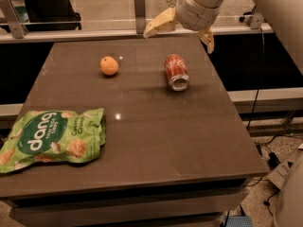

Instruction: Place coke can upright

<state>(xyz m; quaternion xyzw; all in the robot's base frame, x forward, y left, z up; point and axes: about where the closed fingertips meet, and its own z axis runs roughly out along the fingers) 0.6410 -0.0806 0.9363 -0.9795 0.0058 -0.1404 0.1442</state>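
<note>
The red coke can (176,72) lies on its side on the dark table (142,141), right of centre toward the back, its silver end facing the front. My gripper (182,30) hangs above the table's back edge, just behind and above the can. Its two pale fingers are spread wide apart, one (160,23) pointing left and one (207,39) pointing down to the right. It holds nothing and does not touch the can.
A round orange fruit (109,65) sits left of the can. A green snack bag (53,138) lies at the front left. A metal rail (94,31) with posts runs behind the table. Cables and floor are off the right edge.
</note>
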